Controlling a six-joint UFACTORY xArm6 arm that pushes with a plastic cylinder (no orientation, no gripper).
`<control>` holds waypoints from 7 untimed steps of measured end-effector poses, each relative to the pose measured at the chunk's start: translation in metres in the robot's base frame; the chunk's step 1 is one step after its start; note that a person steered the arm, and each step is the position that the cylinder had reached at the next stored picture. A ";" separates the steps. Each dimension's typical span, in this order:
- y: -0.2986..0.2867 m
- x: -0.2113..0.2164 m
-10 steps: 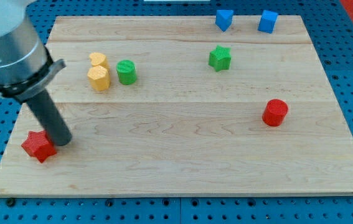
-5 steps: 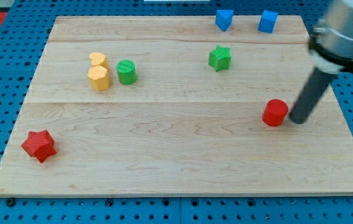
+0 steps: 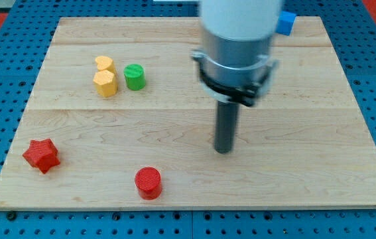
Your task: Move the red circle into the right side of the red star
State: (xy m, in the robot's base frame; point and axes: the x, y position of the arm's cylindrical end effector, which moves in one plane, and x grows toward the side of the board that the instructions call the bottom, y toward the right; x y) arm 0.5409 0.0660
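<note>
The red circle sits near the board's bottom edge, left of centre. The red star lies at the bottom left, well to the left of the circle and slightly higher. My tip rests on the board right of and above the red circle, a clear gap away from it and touching no block.
A yellow heart and a yellow hexagon sit at upper left with a green cylinder beside them. A blue block peeks out at the top right. The arm's body hides the top middle of the wooden board.
The red circle has gone from the right side to the bottom left of centre. My tip moved from the right of the board to the middle. The arm now hides the green star and one blue block.
</note>
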 end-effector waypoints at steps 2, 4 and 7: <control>-0.163 0.071; -0.146 0.068; -0.216 0.003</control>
